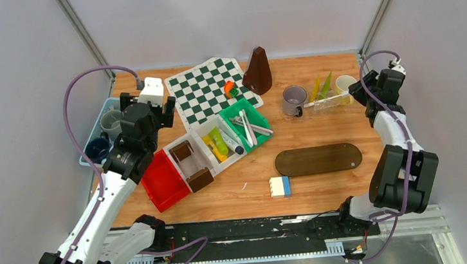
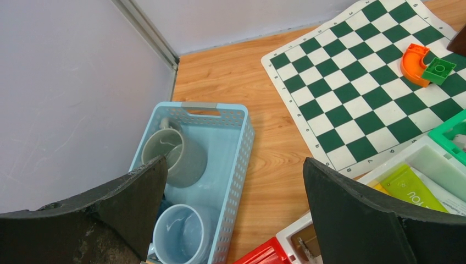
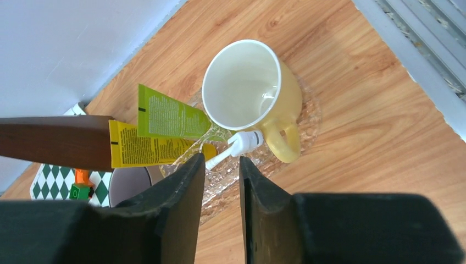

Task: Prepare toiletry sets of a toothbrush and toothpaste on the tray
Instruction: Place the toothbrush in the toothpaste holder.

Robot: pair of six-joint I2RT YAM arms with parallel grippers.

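A pale yellow mug [image 3: 250, 93] stands empty on the clear glass tray [image 3: 310, 124]. A green tube [image 3: 170, 118], a yellow tube [image 3: 148, 148] and a white toothbrush [image 3: 237, 144] lie on the tray beside it, and a grey mug [image 3: 129, 184] stands just past its end. My right gripper [image 3: 221, 159] hovers above the toothbrush, jaws a narrow gap apart with nothing between them. My left gripper [image 2: 235, 162] hangs wide open over the edge of a light blue basket [image 2: 242, 143] holding a grey-green mug [image 2: 176, 157] and a light blue mug [image 2: 178, 234].
A dark blue mug [image 1: 97, 148] also sits in the basket. A red bin [image 1: 164, 180], a white bin with tubes [image 1: 216, 143] and a green bin with toothbrushes [image 1: 246, 124] lie mid-table. A chessboard [image 1: 204, 89], a brown pyramid [image 1: 257, 71] and a dark oval board [image 1: 317, 159] are nearby.
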